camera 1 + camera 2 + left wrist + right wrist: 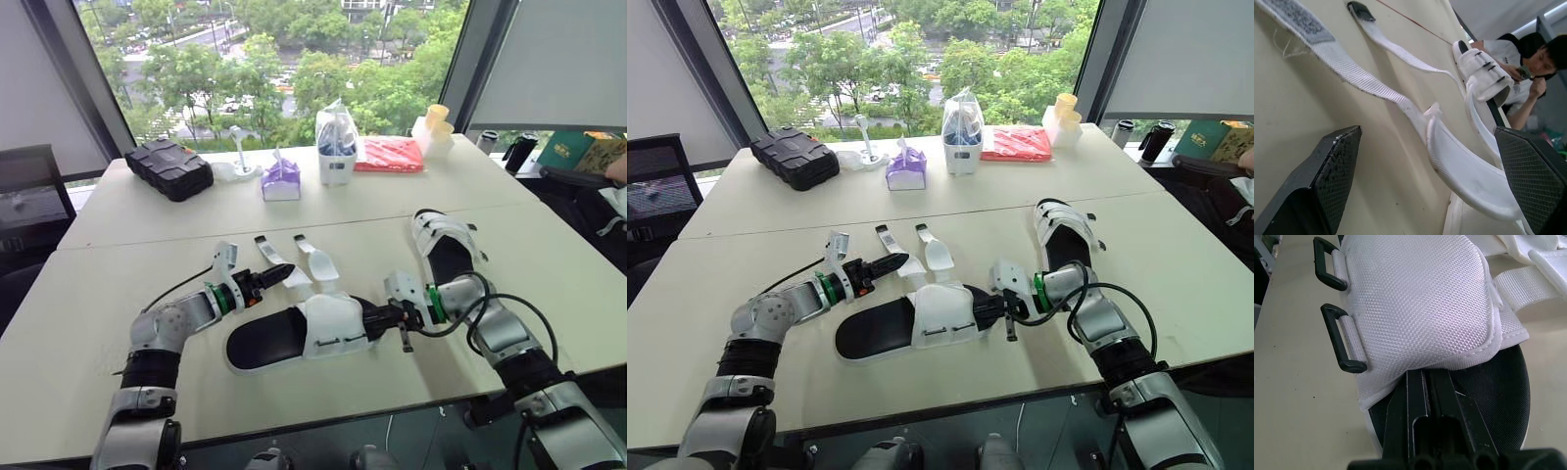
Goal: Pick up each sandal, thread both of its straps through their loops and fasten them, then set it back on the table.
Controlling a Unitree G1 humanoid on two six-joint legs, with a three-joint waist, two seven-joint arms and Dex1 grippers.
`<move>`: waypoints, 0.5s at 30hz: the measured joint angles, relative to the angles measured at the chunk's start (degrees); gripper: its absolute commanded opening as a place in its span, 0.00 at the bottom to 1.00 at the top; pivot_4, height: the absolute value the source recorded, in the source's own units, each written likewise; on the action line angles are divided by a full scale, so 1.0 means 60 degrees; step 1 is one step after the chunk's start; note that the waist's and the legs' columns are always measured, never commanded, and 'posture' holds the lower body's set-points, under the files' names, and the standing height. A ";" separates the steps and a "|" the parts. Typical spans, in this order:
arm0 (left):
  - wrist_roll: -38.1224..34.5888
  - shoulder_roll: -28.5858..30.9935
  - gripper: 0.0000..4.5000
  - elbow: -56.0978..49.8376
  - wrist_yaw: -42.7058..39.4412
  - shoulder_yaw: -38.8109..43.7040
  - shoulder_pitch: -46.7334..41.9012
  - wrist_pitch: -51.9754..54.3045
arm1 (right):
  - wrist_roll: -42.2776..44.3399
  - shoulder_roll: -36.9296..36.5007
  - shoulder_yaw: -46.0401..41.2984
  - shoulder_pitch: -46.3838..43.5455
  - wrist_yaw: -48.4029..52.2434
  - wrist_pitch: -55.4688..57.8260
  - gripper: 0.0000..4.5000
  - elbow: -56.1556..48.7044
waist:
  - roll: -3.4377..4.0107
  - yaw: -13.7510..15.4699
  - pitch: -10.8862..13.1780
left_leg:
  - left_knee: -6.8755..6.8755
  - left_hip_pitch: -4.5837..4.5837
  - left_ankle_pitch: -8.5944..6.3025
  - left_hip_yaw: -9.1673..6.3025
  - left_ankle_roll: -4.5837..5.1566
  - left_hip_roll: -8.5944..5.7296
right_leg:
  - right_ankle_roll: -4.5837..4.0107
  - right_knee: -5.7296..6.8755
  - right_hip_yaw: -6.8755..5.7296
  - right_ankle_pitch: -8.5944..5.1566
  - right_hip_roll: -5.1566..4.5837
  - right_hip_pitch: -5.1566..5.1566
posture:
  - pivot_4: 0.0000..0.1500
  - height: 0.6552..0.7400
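The left gripper (280, 276) is held wide open with nothing in its grasp. Its 2 black fingers (1337, 166) are set low over the table (137, 220), either side of 1 white strap, which is not touched by them. The right gripper (400, 317) is seen with its fingers (1418, 401) pressed together. The tips are pushed under the edge of the white upper (1415, 303) and rest on the black footbed. Whether any fabric is pinched between them cannot be told.

The near sandal (294, 335) is laid on its sole between the 2 grippers, close to the table's front edge, with its toe end turned to the robot's right. Its 2 straps (270, 253) are unfastened and spread flat on the table on the far side of the sandal. The 2 black loops (1341, 340) on the nearer side of the upper are left unthreaded.

The second sandal (443, 243) is set further back to the right, just beyond the right arm, with its straps closed over the foot.

A black case (168, 168), a purple pack (281, 181), a clear bag (336, 145), a red packet (390, 155) and stacked cups (436, 125) are ranged along the far side. A person (1528, 58) is seated beyond the table on the right.
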 measured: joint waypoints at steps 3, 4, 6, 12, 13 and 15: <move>-0.0108 -0.0469 1.00 0.0905 0.0378 0.0592 -0.0589 0.0013 | -0.0073 0.0032 0.0034 -0.0031 0.0074 -0.0149 0.01 0.0046 | -0.0004 0.0013 -0.0003 | 0.0005 0.0003 0.0000 -0.0001 -0.0002 -0.0001 | -0.0001 0.0000 -0.0003 0.0001 0.0000 0.0008 | 1.00 1.00; -0.0145 -0.0586 1.00 0.1122 0.0471 0.0758 -0.0744 0.0012 | -0.0085 0.0061 0.0061 -0.0050 0.0087 -0.0197 0.01 0.0048 | -0.0004 0.0011 -0.0004 | 0.0004 0.0003 0.0000 -0.0001 -0.0002 -0.0002 | -0.0001 0.0000 -0.0003 0.0001 -0.0001 0.0008 | 1.00 1.00; -0.0167 -0.0758 1.00 0.1625 0.0593 0.1046 -0.1063 -0.0030 | -0.0100 0.0096 0.0081 -0.0059 0.0104 -0.0231 0.01 0.0082 | -0.0005 -0.0010 -0.0004 | 0.0002 0.0004 -0.0001 0.0001 -0.0003 -0.0001 | 0.0000 0.0000 -0.0002 0.0001 0.0000 0.0004 | 1.00 1.00; -0.0061 -0.0984 0.88 0.3325 0.0739 0.1694 -0.2004 -0.0764 | -0.0177 0.0116 0.0107 -0.0169 0.0225 -0.0291 0.00 0.0180 | -0.0006 -0.0007 -0.0004 | 0.0003 0.0003 -0.0002 0.0001 -0.0006 -0.0002 | 0.0000 -0.0001 -0.0003 0.0002 0.0001 0.0005 | 1.00 1.00; 0.0026 -0.0989 0.80 0.3641 0.0744 0.1784 -0.2173 -0.0952 | -0.0182 0.0118 0.0110 -0.0171 0.0236 -0.0292 0.00 0.0185 | -0.0006 -0.0006 -0.0004 | 0.0003 0.0003 -0.0002 0.0001 -0.0006 -0.0002 | 0.0000 -0.0001 -0.0003 0.0002 0.0001 0.0005 | 1.00 1.00; 0.0082 -0.0988 0.58 0.4114 0.0748 0.1919 -0.2396 -0.1295 | -0.0193 0.0129 0.0115 -0.0175 0.0245 -0.0293 0.00 0.0185 | -0.0006 -0.0013 -0.0004 | 0.0001 0.0003 -0.0002 0.0001 -0.0006 -0.0001 | 0.0000 0.0000 -0.0003 0.0002 0.0002 0.0003 | 1.00 1.00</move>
